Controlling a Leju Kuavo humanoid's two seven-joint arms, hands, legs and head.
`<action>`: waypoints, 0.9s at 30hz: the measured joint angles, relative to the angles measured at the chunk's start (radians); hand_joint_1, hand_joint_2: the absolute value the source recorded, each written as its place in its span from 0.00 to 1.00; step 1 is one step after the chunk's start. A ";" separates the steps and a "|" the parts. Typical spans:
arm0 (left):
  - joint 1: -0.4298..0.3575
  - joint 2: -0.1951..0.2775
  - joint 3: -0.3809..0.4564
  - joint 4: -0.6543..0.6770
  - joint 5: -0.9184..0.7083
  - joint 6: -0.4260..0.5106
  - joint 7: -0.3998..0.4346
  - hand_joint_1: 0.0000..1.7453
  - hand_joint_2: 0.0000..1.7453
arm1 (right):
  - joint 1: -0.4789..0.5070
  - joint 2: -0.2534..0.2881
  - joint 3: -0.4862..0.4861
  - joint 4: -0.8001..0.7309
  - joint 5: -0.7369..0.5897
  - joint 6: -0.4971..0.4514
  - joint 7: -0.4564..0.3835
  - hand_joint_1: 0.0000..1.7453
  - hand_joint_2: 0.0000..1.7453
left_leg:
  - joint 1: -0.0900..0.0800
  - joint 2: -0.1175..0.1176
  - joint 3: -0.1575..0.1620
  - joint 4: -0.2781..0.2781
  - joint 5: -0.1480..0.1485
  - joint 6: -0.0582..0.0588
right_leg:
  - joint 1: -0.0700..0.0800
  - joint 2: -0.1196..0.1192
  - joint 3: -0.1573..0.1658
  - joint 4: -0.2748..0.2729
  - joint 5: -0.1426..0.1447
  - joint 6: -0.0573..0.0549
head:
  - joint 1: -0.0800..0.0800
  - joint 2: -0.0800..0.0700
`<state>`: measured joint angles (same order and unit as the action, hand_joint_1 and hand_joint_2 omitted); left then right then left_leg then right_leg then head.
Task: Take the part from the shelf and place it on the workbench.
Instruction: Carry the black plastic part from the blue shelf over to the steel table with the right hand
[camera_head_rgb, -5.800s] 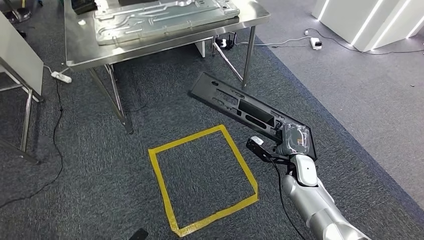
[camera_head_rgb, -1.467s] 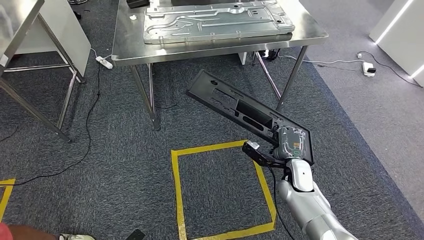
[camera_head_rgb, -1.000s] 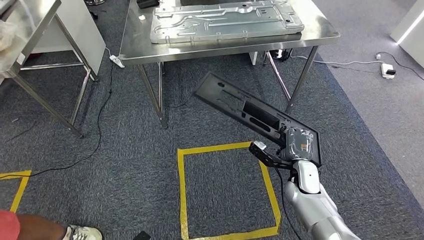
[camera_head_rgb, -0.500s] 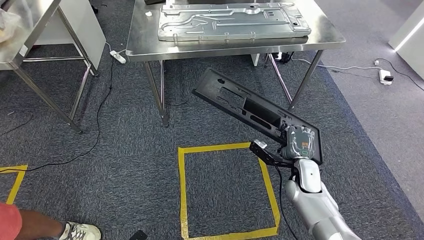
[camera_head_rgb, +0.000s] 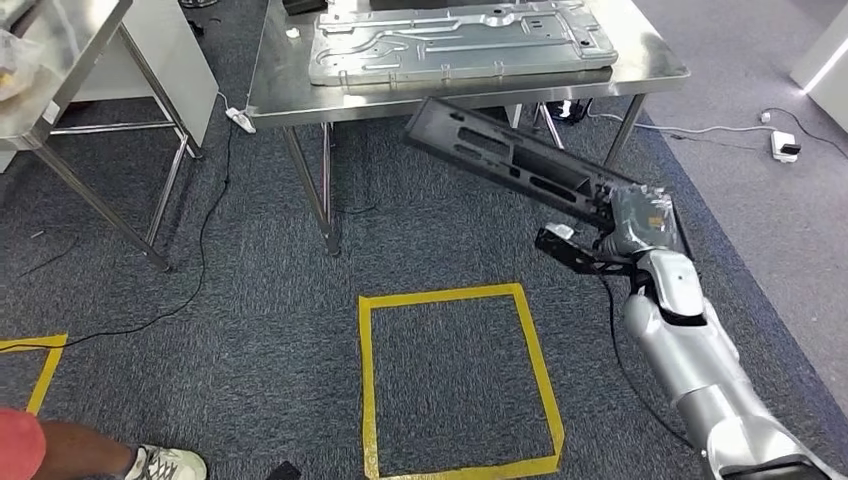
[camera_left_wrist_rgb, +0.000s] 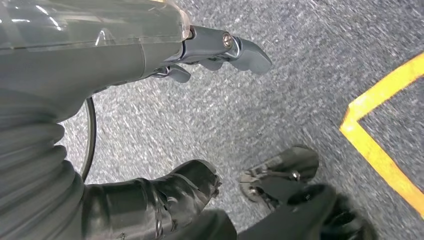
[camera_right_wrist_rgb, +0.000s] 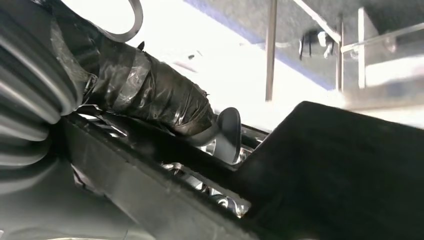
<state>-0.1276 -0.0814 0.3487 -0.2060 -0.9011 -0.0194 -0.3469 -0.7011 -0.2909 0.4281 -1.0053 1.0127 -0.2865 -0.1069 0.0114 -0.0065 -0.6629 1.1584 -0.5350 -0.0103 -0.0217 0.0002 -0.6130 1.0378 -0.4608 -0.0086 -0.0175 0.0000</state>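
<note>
In the head view my right hand (camera_head_rgb: 634, 226) grips one end of a long black slotted plastic part (camera_head_rgb: 510, 160). The part slopes up and to the left, and its far end overlaps the front edge of the steel workbench (camera_head_rgb: 285, 95). A large silver stamped panel (camera_head_rgb: 460, 40) lies on the workbench top. In the right wrist view the taped thumb of my right hand (camera_right_wrist_rgb: 150, 95) presses on the black part (camera_right_wrist_rgb: 340, 165). My left hand (camera_left_wrist_rgb: 120, 50) hangs over the grey carpet, fingers apart and holding nothing.
A yellow tape square (camera_head_rgb: 450, 380) marks the carpet in front of me. The workbench legs (camera_head_rgb: 325, 190) stand just beyond it. A steel shelf frame (camera_head_rgb: 90, 130) is at the left, with a power strip (camera_head_rgb: 240, 118) and cables nearby. A person's shoe (camera_head_rgb: 165, 465) shows at lower left.
My right arm has swung the black part up and to the right, bringing its far end to the workbench's front edge. The view itself has shifted only slightly.
</note>
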 joint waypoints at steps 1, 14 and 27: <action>0.002 0.000 0.000 0.000 0.001 0.000 0.000 0.00 1.00 | -0.008 -0.011 0.005 -0.006 -0.005 0.005 -0.005 1.00 1.00 | 0.001 0.000 -0.032 0.069 -0.031 -0.003 | 0.001 -0.001 0.000 0.000 0.000 -0.002 | 0.000 0.000; 0.010 -0.001 0.008 0.000 0.005 -0.007 -0.016 0.00 1.00 | -0.012 -0.065 0.061 -0.020 -0.046 -0.033 -0.042 1.00 1.00 | -0.001 -0.001 0.060 -0.151 0.097 0.045 | 0.006 0.001 -0.014 0.042 -0.039 0.037 | 0.000 0.000; 0.008 -0.001 0.027 0.000 0.025 -0.012 -0.001 0.00 1.00 | 0.026 -0.079 0.062 -0.021 -0.060 -0.087 -0.020 1.00 1.00 | -0.008 -0.002 0.055 -0.129 0.079 0.023 | 0.004 0.002 -0.006 0.004 0.000 0.022 | 0.000 0.000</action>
<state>-0.1197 -0.0819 0.3756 -0.2060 -0.8763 -0.0317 -0.3484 -0.6753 -0.3699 0.4902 -1.0267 0.9523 -0.3739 -0.1265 0.0032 -0.0087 -0.6079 1.0298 -0.4560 0.0130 -0.0174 0.0022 -0.6189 1.0419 -0.4608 0.0131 -0.0175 0.0000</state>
